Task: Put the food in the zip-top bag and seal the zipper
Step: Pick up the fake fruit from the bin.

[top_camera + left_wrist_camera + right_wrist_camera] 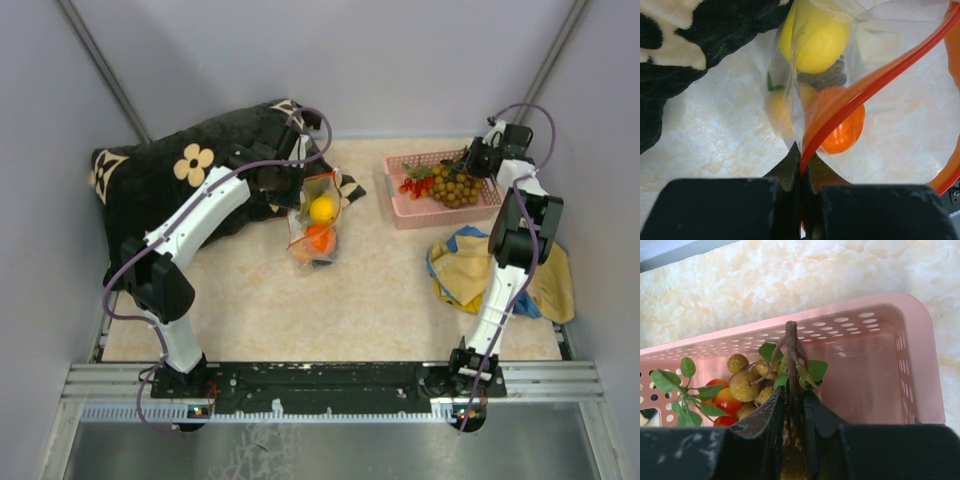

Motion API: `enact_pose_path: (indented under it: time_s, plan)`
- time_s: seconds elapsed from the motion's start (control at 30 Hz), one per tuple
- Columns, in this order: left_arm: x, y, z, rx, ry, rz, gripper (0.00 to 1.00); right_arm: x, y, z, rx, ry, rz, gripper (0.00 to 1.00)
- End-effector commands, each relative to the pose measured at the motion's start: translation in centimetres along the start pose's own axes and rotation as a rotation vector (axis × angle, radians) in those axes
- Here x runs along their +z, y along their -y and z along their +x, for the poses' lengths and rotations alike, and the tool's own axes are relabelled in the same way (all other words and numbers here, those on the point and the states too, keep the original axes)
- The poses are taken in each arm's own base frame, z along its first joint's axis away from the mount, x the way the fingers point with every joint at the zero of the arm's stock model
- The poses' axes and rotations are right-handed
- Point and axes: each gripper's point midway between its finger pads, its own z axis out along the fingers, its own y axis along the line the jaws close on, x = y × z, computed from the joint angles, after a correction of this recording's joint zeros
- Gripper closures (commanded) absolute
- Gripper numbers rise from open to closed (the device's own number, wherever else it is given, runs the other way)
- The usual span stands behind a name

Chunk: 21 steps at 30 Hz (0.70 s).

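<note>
A black cushion [180, 185] with cream flowers fills the surface's [400, 300] far left corner, pressing against the left arm's reach. Just right of it, the left pincer [801, 172] is clamped on the zipper [875, 82] of the zip-top bag [315, 225], which stands near the surface's middle holding a yellow fruit [322, 209] above an orange fruit [320, 238]. Bare surface lies between the bag and the pink basket [425, 208] at the far right. There the right pincer [794, 405] closes round the brown stem [791, 347] of the tan-brown bunch [455, 186], red fruits [414, 185] alongside. A yellow-and-blue cloth [470, 270] lies by the right edge.
</note>
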Motion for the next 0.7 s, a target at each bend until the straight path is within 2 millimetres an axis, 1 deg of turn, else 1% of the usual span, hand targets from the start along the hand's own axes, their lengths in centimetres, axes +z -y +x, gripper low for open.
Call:
enact_pose_path:
  time_s: [0.0,0.1,0.23,0.4,0.57,0.63,0.67]
  plan:
    - [-0.9,0.0,-0.1,-0.015,0.016,0.014,1.0,-4.0,-3.3,-5.2,-0.111,0.122,-0.036,0.84]
    - [-1.1,0.1,-0.1,-0.017,0.023,0.017,1.0,-5.7,-3.5,-6.0,-0.146,0.149,0.005,0.91]
    - [-1.4,0.2,-0.1,-0.014,0.031,0.026,1.0,-8.2,-3.3,-6.8,-0.186,0.195,0.095,0.95]
    - [-1.6,0.1,-0.2,-0.003,0.045,0.026,1.0,-12.4,-3.9,-8.5,-0.23,0.296,0.194,0.98]
    - [-1.9,0.2,-0.5,0.007,0.059,0.03,1.0,-16.2,-5.4,-9.7,-0.218,0.38,0.233,1.0]
    - [-2.1,0.2,-0.6,0.011,0.068,0.034,1.0,-17.3,-6.2,-9.8,-0.199,0.389,0.24,1.0]
    - [-2.2,0.3,-0.7,0.014,0.072,0.035,1.0,-18.6,-7.1,-10.2,-0.196,0.412,0.245,1.0]
